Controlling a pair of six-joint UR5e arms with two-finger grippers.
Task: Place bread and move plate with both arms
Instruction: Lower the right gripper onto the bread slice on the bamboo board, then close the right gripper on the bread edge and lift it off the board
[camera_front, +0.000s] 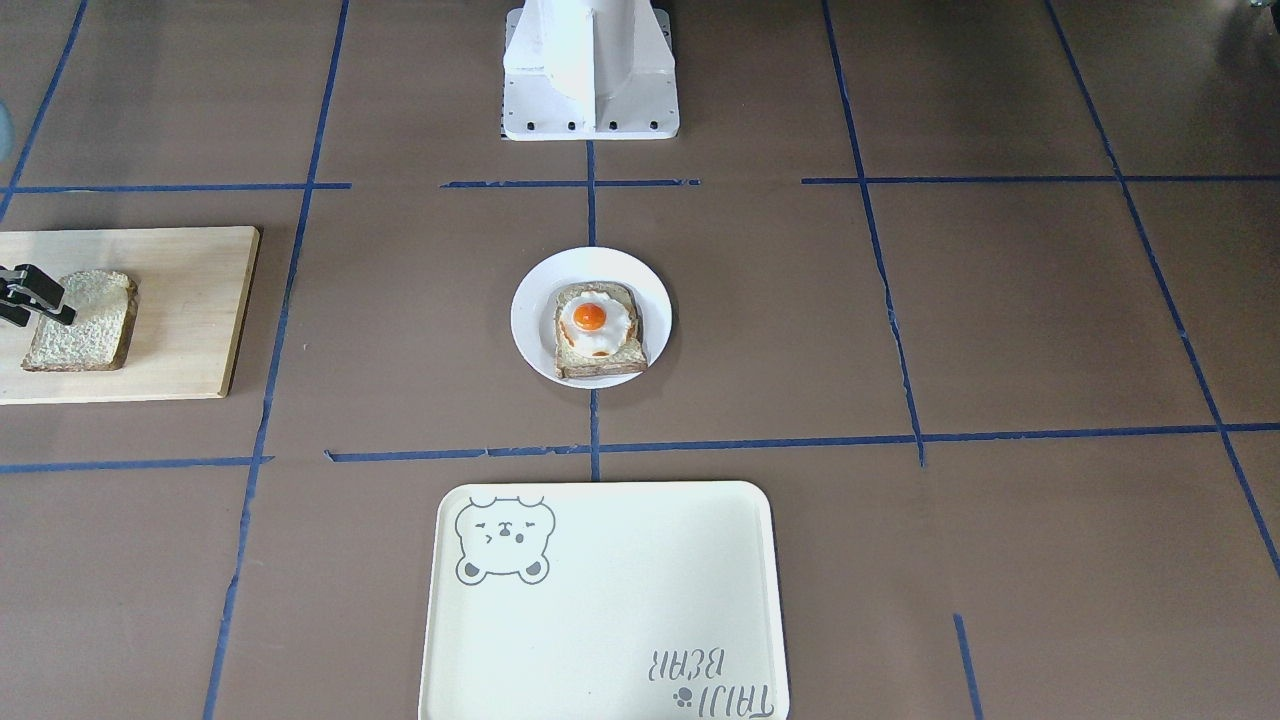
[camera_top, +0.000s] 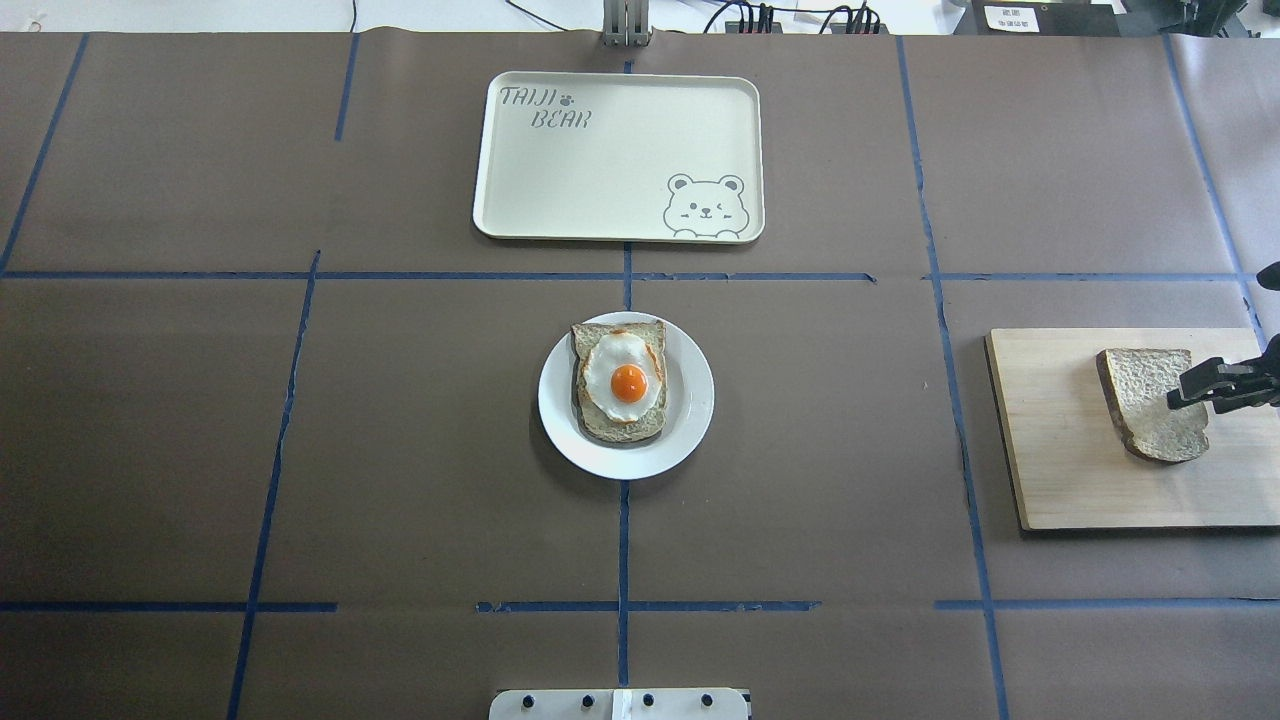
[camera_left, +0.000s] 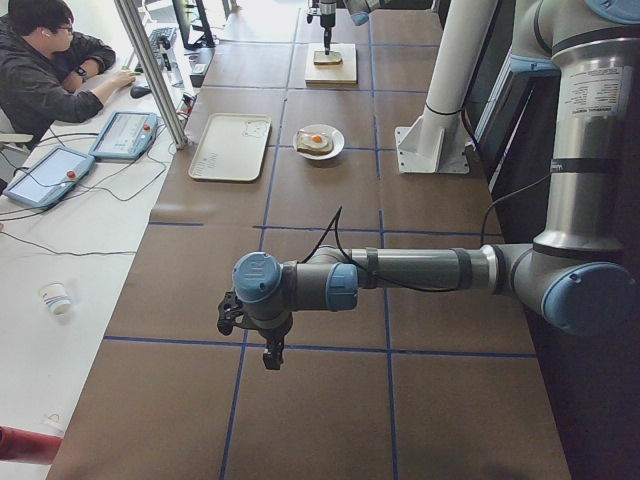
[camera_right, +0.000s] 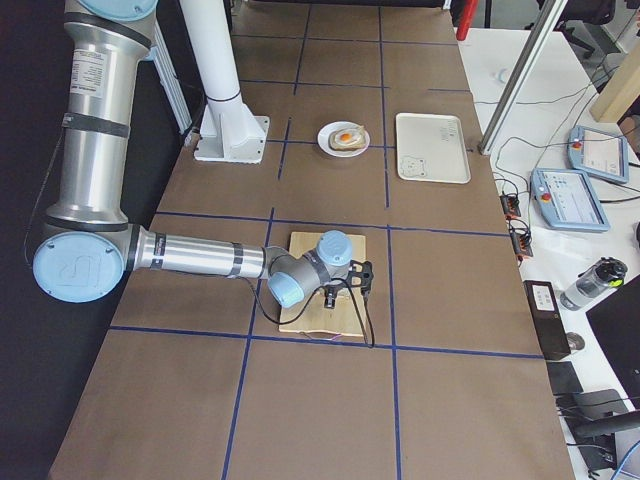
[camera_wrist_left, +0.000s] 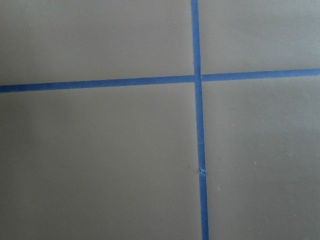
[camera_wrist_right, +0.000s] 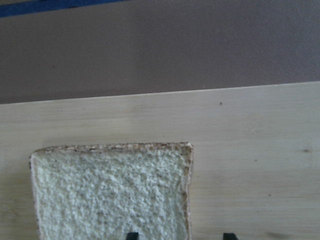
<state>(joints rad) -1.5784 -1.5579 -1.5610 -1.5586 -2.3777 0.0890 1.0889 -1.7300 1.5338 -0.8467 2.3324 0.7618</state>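
Observation:
The plain bread (camera_top: 1145, 400) lies flat on a wooden board (camera_top: 1060, 460) at the table's right end. My right gripper (camera_top: 1205, 383) hovers low over the slice's outer edge with its jaws open. In the right wrist view its fingertips (camera_wrist_right: 131, 235) straddle the side crust of the bread (camera_wrist_right: 110, 192), one over the slice and one over the board. The white plate (camera_top: 692, 400) sits mid-table with an egg-topped slice (camera_top: 620, 382) on it. My left gripper (camera_left: 268, 352) hangs over bare table at the left end, far from everything. It is open.
A cream bear tray (camera_top: 620, 150) lies beyond the plate, on the operators' side. The white robot base (camera_front: 590, 70) stands behind the plate. Blue tape lines cross the brown table. An operator sits at a side desk in the exterior left view.

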